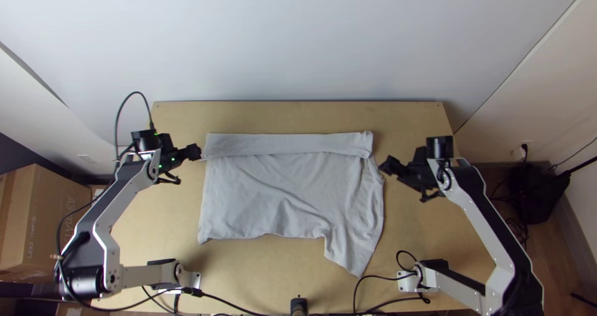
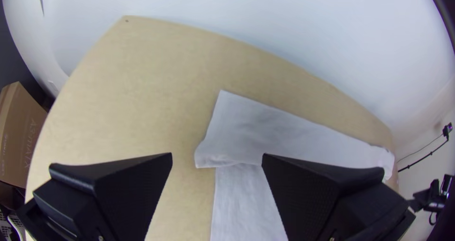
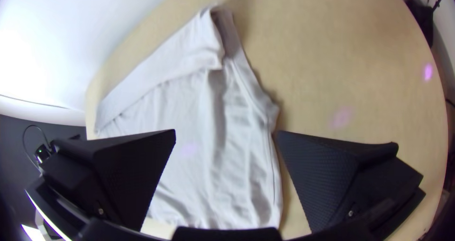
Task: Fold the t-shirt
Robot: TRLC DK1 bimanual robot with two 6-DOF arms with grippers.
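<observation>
The light grey t-shirt (image 1: pixel 280 195) lies on the table, its far edge turned over in a long band (image 1: pixel 286 144); a pointed flap hangs toward the near right. My left gripper (image 1: pixel 198 153) is at the band's left end, my right gripper (image 1: pixel 387 167) just off the shirt's right edge. In the left wrist view my left gripper (image 2: pixel 217 160) stands open, with the band (image 2: pixel 284 132) beyond it. The right wrist view has my right gripper (image 3: pixel 226 136) open over the shirt's side edge (image 3: pixel 258 108). Nothing is held in either.
Bare wooden tabletop (image 1: pixel 298 109) runs behind the shirt and along both sides. Black cables (image 1: pixel 379 278) lie near the front edge by the right arm's base. A cardboard box (image 1: pixel 43 216) stands off the table's left side, a pale wall behind the far edge.
</observation>
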